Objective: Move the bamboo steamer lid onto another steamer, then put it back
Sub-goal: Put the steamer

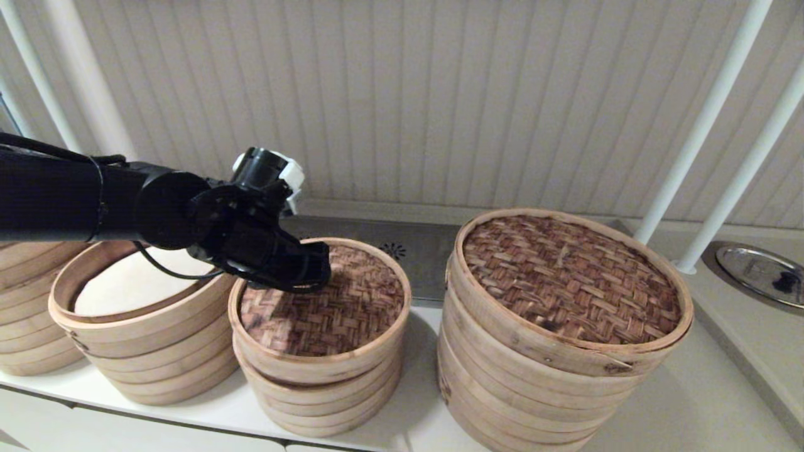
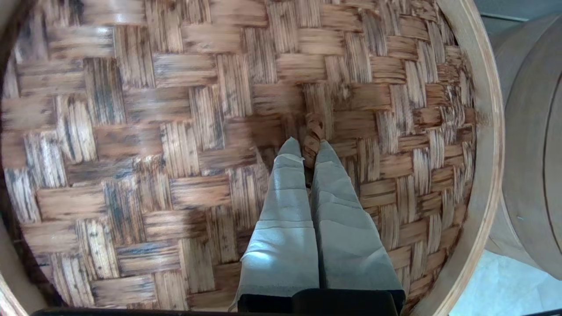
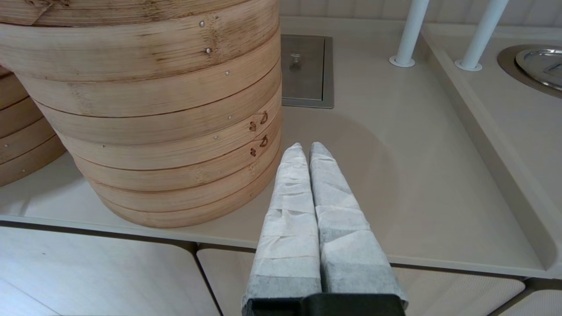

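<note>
The bamboo steamer lid sits on the narrow middle stack. The left gripper pinches the lid's centre loop handle. Behind the left arm stands an uncovered stack. The right gripper, fingers pressed together, hangs beside the largest stack.

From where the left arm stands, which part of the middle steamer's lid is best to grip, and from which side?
Grip the small loop handle at the centre of the lid, coming from above at a slant, from the left. The woven top is flat and sunk inside its rim, so only the loop sticks up. The left pincer is shut on it.
</note>
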Robot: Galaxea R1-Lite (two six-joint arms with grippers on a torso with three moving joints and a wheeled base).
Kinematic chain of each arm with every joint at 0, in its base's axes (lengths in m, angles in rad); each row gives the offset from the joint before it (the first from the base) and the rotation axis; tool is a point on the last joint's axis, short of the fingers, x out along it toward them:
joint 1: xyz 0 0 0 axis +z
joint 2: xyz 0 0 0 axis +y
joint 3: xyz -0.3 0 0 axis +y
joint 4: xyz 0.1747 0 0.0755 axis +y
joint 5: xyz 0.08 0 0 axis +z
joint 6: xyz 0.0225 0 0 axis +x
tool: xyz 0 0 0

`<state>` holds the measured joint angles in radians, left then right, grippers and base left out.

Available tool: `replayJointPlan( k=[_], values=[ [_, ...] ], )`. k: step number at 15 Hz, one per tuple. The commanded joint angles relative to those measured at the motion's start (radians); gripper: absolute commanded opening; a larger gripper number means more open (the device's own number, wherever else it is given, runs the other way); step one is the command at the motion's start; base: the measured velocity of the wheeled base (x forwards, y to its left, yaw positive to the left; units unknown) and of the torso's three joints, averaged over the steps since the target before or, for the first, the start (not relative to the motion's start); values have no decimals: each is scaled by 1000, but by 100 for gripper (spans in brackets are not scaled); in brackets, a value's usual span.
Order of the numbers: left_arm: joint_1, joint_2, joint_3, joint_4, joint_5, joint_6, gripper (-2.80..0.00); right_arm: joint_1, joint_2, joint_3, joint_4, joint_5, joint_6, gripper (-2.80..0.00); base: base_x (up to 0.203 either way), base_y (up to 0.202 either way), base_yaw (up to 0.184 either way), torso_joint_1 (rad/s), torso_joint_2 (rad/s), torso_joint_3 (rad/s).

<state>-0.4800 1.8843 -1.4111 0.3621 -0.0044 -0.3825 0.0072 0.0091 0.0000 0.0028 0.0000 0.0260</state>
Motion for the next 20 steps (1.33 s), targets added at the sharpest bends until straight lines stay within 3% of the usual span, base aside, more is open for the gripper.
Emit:
replayJointPlan(
  k=[1,7,11,20],
  values=[
    [0,-11,1,-2,1,-3,-280,0,0,0,0,0,0,-280,0,0,0,0,0,0],
    [12,-2,35,-5,-4,-3,-280,0,0,0,0,0,0,-280,0,0,0,0,0,0],
    [15,25,45,-80,-2,-3,-280,0,0,0,0,0,0,-280,0,0,0,0,0,0],
    [15,-15,97,-81,-6,-1,-280,0,0,0,0,0,0,-280,0,0,0,0,0,0]
  ],
)
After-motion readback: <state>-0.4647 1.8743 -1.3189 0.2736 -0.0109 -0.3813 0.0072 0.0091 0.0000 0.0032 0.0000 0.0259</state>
